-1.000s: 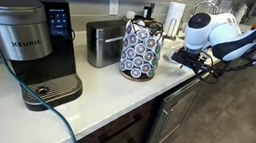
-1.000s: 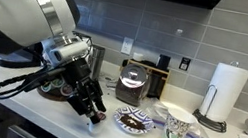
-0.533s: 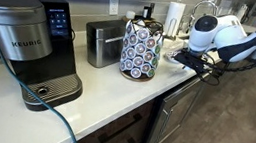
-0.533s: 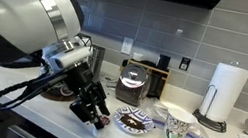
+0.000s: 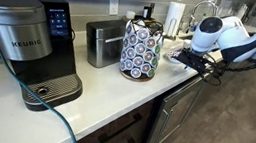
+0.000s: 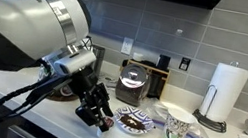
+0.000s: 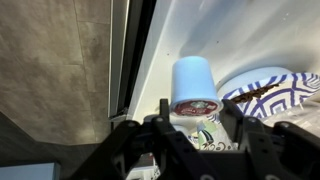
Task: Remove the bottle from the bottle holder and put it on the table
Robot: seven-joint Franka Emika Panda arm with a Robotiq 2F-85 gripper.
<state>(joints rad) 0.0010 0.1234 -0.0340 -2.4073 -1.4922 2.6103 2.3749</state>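
The bottle (image 7: 193,80) is a small light-blue pod-shaped container with a red and green lid. In the wrist view it sits between my gripper's (image 7: 197,108) two fingers, which press on its sides. Under it is the white table (image 7: 190,30), close to the front edge. In an exterior view my gripper (image 5: 185,57) is low over the table (image 5: 83,101), to the right of the bottle holder (image 5: 141,48), a round rack full of pods. In an exterior view my gripper (image 6: 100,119) points down at the table (image 6: 55,120); the bottle shows below the fingers.
A Keurig coffee maker (image 5: 26,42) and a steel box (image 5: 102,43) stand beyond the holder. A patterned plate (image 6: 135,124), a cup (image 6: 178,124), a glass jar (image 6: 134,81) and a paper towel roll (image 6: 227,91) are close by. The table edge (image 7: 140,50) drops to the floor.
My arm has barely moved, with the bottle in my gripper.
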